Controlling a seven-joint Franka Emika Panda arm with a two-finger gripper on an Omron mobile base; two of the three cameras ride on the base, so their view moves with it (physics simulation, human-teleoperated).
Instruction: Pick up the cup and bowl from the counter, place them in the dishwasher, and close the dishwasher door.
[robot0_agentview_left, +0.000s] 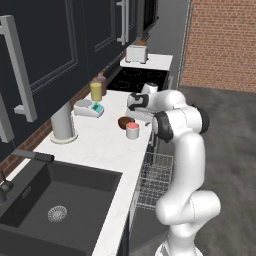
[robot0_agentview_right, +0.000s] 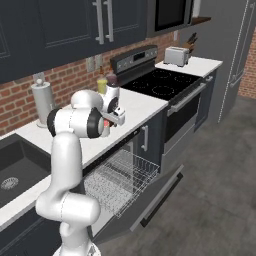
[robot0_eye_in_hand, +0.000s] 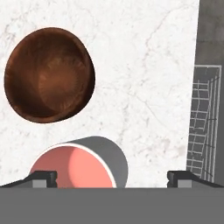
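The pale cup (robot0_agentview_left: 132, 130) with its salmon-red inside (robot0_eye_in_hand: 72, 168) stands on the white counter (robot0_agentview_left: 100, 145) near the front edge. The dark reddish-brown bowl (robot0_agentview_left: 124, 122) (robot0_eye_in_hand: 48, 74) sits just behind it, a small gap between them. My gripper (robot0_agentview_left: 143, 118) (robot0_eye_in_hand: 113, 179) hangs open above the counter, a little to the right of the cup, with its left fingertip (robot0_eye_in_hand: 43, 178) over the cup's rim. Nothing is held. Below, the dishwasher door (robot0_agentview_right: 150, 200) lies folded down and the grey wire rack (robot0_agentview_right: 122, 180) (robot0_agentview_left: 156, 177) is pulled out.
A grey scale (robot0_agentview_left: 89, 108), a yellow jar (robot0_agentview_left: 96, 91) and a paper towel roll (robot0_agentview_left: 63, 122) stand along the back of the counter. The dark sink (robot0_agentview_left: 55, 200) lies to the left, the black cooktop (robot0_agentview_left: 137, 77) and a toaster (robot0_agentview_left: 136, 53) further along.
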